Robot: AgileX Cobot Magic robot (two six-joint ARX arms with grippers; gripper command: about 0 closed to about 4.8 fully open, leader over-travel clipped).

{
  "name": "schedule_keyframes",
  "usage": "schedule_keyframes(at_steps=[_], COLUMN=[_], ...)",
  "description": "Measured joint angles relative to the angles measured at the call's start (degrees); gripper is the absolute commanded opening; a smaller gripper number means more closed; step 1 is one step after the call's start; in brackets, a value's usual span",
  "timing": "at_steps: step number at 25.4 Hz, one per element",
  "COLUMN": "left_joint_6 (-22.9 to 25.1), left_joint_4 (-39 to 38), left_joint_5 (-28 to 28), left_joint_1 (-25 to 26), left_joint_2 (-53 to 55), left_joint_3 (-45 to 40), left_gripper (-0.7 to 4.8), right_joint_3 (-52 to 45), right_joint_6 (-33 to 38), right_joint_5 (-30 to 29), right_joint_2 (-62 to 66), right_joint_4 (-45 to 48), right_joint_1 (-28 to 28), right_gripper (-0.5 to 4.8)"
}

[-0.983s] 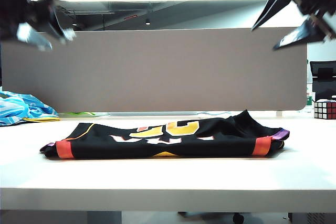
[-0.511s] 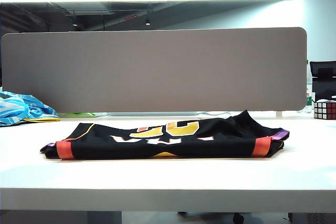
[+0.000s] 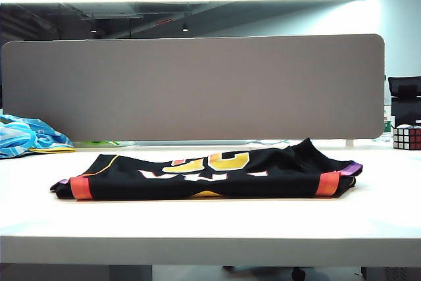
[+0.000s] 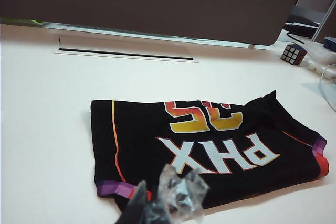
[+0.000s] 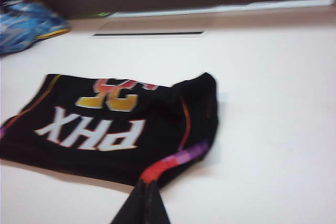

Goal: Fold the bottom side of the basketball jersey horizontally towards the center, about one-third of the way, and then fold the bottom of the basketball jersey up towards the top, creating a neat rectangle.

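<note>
The folded basketball jersey (image 3: 207,174) lies on the white counter (image 3: 210,225) before a grey partition (image 3: 197,87). Only the wrist views show the clenched, empty left gripper (image 4: 157,208) and right gripper (image 5: 143,208).

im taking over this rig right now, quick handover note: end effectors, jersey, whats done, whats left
Left end effector: shut, empty, raised clear of the near edge of the basketball jersey.
Right end effector: shut, empty, above the jersey's near corner.
Neither arm shows in the exterior view.
Jersey: lies folded into a rough rectangle mid-table, one far corner bunched up.
Done: both folds look finished.
Left: probably only smoothing that corner.
</note>
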Motion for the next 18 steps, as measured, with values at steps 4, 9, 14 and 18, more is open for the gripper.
schedule_keyframes(at_steps=[4, 9, 14, 18], left_joint_6=[-0.02, -1.38, -1.22, 1.88], left_joint_4=[2.71, 12.55, 19.76, 20.15], left_joint_5=[0.00, -0.13, -2.93, -7.48], left_joint_1=[0.00, 0.02, -0.02, -0.04], left_joint_2=[-3.10, -4.00, -4.04, -4.07], left_joint_3=[-3.93, -8.87, -13.79, -13.73], left_gripper=[-0.06, -0.06, -0.06, -0.06], right_joint_3=[-7.43, -13.97, -18.40, -21.03], right_joint_6=[0.00, -0.20, -2.84, -3.21], right_joint_5=[1.97, 7.30, 8.28, 8.41], right_joint_2=[-7.39, -13.77, -13.86, -13.86], right_joint_4=[3.13, 5.70, 11.34, 17.29], right_joint_1=[0.00, 0.00, -0.02, -0.04], right_gripper=[-0.01, -0.01, -0.01, -0.01])
